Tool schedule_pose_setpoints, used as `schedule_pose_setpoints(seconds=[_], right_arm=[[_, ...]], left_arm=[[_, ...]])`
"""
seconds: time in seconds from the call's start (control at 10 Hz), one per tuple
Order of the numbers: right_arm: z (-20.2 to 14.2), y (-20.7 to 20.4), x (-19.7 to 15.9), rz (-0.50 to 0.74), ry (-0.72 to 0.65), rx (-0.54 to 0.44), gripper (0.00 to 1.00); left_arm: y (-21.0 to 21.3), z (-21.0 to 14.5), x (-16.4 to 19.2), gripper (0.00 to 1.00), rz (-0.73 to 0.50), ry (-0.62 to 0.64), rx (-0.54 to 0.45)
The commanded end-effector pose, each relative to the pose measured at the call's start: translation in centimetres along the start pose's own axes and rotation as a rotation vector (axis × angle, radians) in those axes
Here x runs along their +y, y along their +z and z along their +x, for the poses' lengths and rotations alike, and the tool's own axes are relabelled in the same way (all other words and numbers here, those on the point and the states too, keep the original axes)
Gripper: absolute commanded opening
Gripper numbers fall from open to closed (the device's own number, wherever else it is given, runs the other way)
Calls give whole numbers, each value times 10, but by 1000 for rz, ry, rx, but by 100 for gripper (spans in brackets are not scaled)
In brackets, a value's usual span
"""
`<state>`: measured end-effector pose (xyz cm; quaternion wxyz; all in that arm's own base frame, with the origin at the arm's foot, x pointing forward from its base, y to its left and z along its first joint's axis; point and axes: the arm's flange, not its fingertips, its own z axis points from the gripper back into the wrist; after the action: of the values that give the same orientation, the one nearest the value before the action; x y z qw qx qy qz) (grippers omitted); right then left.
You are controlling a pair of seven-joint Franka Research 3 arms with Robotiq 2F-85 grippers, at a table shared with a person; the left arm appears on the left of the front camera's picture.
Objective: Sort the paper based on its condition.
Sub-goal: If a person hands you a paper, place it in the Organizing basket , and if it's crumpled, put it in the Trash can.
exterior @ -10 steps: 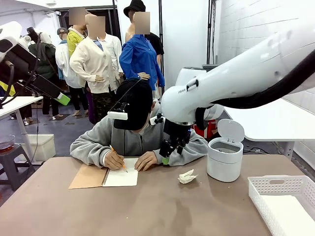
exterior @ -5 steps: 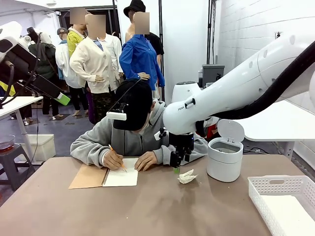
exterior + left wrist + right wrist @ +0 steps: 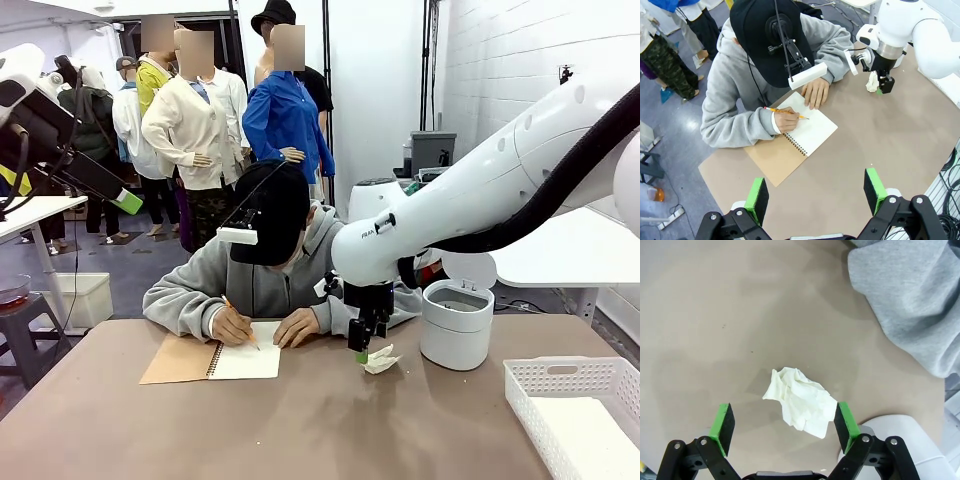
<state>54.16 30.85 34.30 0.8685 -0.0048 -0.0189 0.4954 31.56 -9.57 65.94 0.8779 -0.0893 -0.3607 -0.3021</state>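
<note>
Right claw (image 3: 784, 426) hung open over crumpled white paper ball (image 3: 802, 401) on brown tabletop (image 3: 715, 315); best centred, lowered, then closed.

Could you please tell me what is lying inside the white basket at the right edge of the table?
A flat white sheet lies in the basket. Anything beneath it is covered.

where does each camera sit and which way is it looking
Front view: fixed on the robot's side, facing across the table at the writing person; right arm and right claw show.
Left wrist view: high up, looking down at the notebook; open left claw shows.
Right wrist view: low, facing straight down; open right claw shows.
All share the crumpled paper.
</note>
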Motion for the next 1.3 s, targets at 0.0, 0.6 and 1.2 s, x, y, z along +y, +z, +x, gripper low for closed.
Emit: schedule_pose_setpoints(seconds=[0.0,0.6,1.2], right_arm=[[-2,-17,-6,-40,0,5,100],[2,-42,-20,11,-10,33,100],[-1,-40,-28,35,-8,12,54]], left_arm=[[0,0,0,100,-15,18,-5],[0,0,0,100,-15,18,-5],[0,0,0,100,-15,18,-5]])
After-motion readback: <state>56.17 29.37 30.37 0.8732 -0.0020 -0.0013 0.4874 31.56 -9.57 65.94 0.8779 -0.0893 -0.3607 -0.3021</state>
